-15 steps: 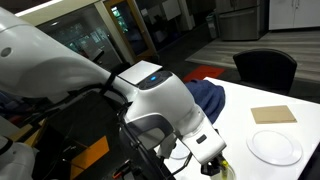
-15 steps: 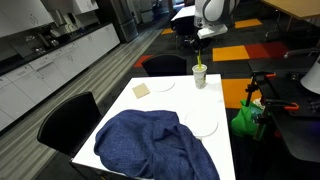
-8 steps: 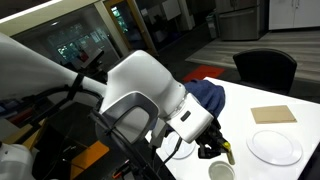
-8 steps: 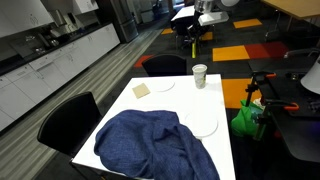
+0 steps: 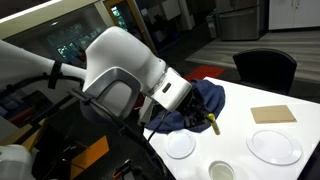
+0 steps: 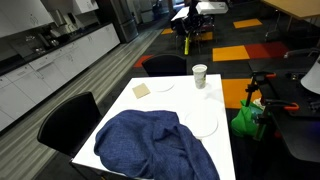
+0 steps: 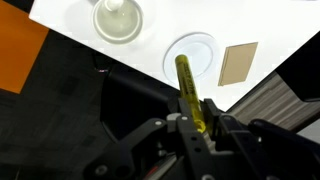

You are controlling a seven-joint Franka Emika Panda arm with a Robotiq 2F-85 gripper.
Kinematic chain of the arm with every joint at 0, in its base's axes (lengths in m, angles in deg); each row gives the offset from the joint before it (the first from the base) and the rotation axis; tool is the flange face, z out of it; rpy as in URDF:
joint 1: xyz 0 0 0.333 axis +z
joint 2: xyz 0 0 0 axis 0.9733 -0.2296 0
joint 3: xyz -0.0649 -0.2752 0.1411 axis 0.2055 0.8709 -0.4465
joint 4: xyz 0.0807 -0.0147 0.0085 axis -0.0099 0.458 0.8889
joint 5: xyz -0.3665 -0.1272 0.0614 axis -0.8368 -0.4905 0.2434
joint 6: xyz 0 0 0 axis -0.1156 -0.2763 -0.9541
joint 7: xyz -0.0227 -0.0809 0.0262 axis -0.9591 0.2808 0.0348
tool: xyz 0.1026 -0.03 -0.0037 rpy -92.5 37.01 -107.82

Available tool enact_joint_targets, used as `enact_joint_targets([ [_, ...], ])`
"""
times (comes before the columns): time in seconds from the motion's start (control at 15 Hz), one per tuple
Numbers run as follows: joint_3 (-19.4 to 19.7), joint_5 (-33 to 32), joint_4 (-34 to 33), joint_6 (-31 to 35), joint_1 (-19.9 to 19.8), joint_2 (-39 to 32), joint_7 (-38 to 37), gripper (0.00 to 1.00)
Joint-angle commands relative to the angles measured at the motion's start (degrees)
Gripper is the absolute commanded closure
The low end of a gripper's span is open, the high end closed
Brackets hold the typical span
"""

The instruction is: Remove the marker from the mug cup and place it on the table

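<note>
While clamped in the end effector, thin yellow marker, glossy barrel.

Bulky white arm of rounded glossy shells, black joint seams, looping black cables, dark fingers.

A rumpled blue cloth lies beside a white plate, a tan board, possibly wooden, farther off.

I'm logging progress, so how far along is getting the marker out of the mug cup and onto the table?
Done: the marker is out of the mug cup, which looks empty. In hand: the gripper is shut on it, up off the table. Left: lowering it and letting go on the table.
</note>
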Motion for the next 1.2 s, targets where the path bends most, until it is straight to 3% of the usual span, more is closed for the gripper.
enact_joint_targets([
  [0.0, -13.1, 12.6, -0.3, -4.9, -8.0, 1.1, 8.1, 0.95],
  [0.2, -20.0, 18.5, -2.3, -10.1, -12.3, -0.3, 10.3, 0.95],
  [0.4, -22.8, 21.8, -4.6, -14.2, -14.6, -2.4, 11.1, 0.95],
  [0.73, -23.6, 26.3, -8.9, -22.1, -16.1, -7.6, 14.1, 0.95],
  [0.87, -23.9, 24.9, -6.8, -19.8, -16.4, -6.2, 12.8, 0.95],
  [0.93, -23.9, 25.0, -7.1, -19.8, -16.4, -6.9, 13.0, 0.81],
  [1.13, -24.1, 25.0, -7.1, -19.8, -16.6, -7.1, 13.0, 0.81],
])
